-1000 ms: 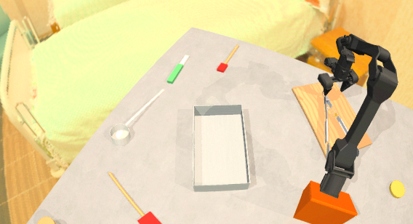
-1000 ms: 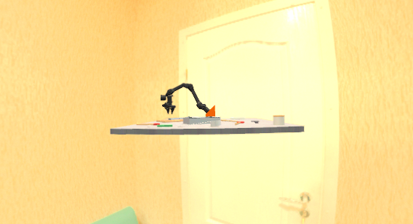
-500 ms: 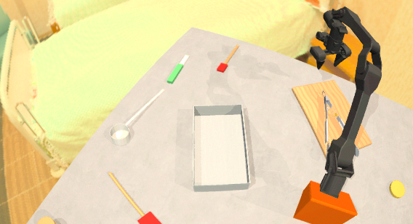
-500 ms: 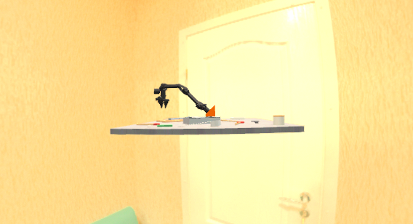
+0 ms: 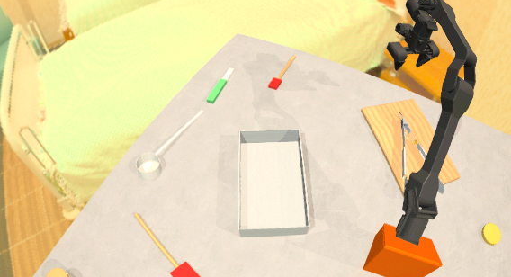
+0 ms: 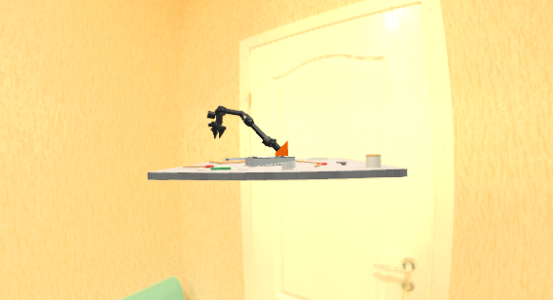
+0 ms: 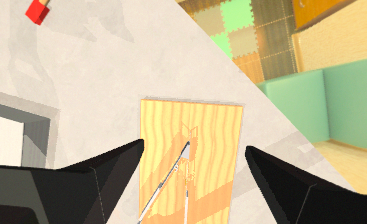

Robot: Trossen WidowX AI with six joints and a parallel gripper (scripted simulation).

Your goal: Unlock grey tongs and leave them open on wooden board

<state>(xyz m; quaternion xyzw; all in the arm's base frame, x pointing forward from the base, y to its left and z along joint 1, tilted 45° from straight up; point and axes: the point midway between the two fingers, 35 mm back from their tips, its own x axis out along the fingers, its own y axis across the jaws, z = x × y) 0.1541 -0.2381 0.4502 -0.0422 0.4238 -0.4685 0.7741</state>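
Note:
The grey tongs lie on the wooden board, their two arms spread apart in a narrow V from the hinge end. In the top view the robot's arm hides part of them, and one tong end shows past the board's near edge. My gripper is open and empty, high above the table and clear of the tongs, with its fingers pointing down. The roasting tin stands on the table with nothing across it.
A green-handled tool, a small red spatula and a long-handled cup lie beyond and left of the tin. A larger red spatula is at the near left. A yellow disc is right of the orange base.

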